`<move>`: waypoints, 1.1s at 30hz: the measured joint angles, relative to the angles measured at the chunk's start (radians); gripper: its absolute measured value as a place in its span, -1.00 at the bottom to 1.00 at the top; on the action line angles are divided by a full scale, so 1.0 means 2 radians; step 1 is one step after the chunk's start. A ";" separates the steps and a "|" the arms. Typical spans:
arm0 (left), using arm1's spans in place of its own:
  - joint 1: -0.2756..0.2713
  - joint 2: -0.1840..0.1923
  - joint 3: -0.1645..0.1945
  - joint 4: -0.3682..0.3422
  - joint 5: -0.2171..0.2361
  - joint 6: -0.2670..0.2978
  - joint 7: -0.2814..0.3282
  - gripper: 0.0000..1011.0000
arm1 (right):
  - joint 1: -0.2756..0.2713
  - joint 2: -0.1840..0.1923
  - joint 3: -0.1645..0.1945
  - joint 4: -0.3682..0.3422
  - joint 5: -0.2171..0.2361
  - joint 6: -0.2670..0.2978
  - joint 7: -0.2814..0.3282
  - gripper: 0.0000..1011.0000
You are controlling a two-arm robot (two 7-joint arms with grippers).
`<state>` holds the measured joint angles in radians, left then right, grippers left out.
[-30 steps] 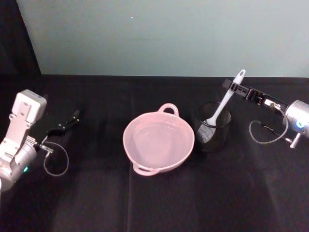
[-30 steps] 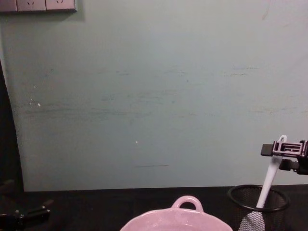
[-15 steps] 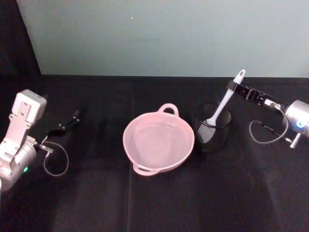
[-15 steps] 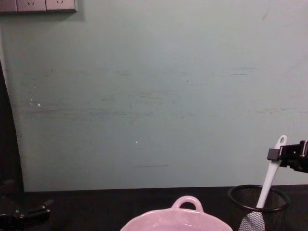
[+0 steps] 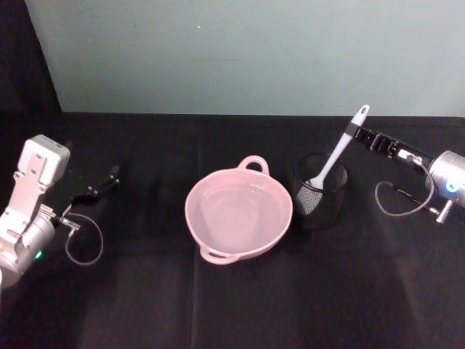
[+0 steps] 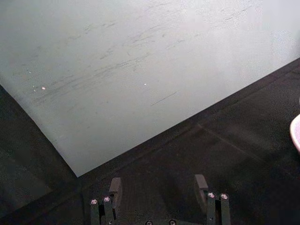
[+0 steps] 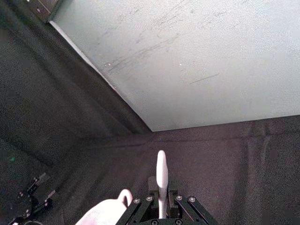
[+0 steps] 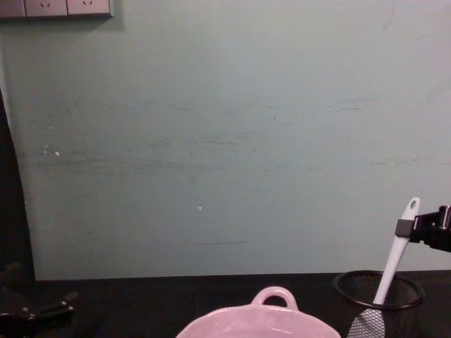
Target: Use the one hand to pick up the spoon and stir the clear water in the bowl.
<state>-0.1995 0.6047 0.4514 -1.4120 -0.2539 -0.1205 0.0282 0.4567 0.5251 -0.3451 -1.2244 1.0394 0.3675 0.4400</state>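
Observation:
The white spoon (image 5: 336,153) stands slanted in a black wire-mesh cup (image 5: 320,193), its handle tip pointing up and to the right. My right gripper (image 5: 351,131) reaches in from the right and is shut on the upper handle; in the right wrist view the spoon (image 7: 161,180) rises between the two fingers. In the chest view the right gripper (image 8: 403,227) holds the spoon (image 8: 396,253) just below its holed tip. The pale pink bowl (image 5: 238,216) with clear water sits at the table's centre, left of the cup. My left gripper (image 5: 102,185) rests open at the far left.
A black cloth covers the table, and a pale green wall stands behind it. The mesh cup (image 8: 377,296) stands close to the bowl (image 8: 261,320) on its right. A cable loop (image 5: 83,240) lies near the left arm. Wall sockets (image 8: 56,7) show at the upper left.
The right gripper's fingers, open around the spoon handle a second ago, have closed onto it. The spoon, bowl and left arm have not moved.

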 joint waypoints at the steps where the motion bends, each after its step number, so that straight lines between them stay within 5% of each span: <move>1: 0.000 0.000 0.000 0.000 0.000 0.000 0.000 1.00 | 0.000 0.001 -0.001 -0.002 -0.001 -0.001 -0.001 -0.78; 16: 0.000 0.000 0.000 0.000 0.000 0.000 0.000 1.00 | 0.010 0.116 -0.039 -0.157 -0.102 -0.022 0.001 -0.78; 24: 0.000 0.000 0.000 0.000 0.000 0.000 0.000 1.00 | 0.038 0.135 -0.043 -0.190 -0.115 -0.001 0.017 -0.78; 33: 0.000 0.000 0.000 0.000 0.000 0.000 0.000 1.00 | 0.081 0.123 -0.069 -0.219 -0.123 0.017 0.037 -0.78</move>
<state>-0.1995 0.6047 0.4514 -1.4120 -0.2539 -0.1205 0.0283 0.6186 0.7713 -0.4825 -1.6618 0.7926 0.4019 0.5143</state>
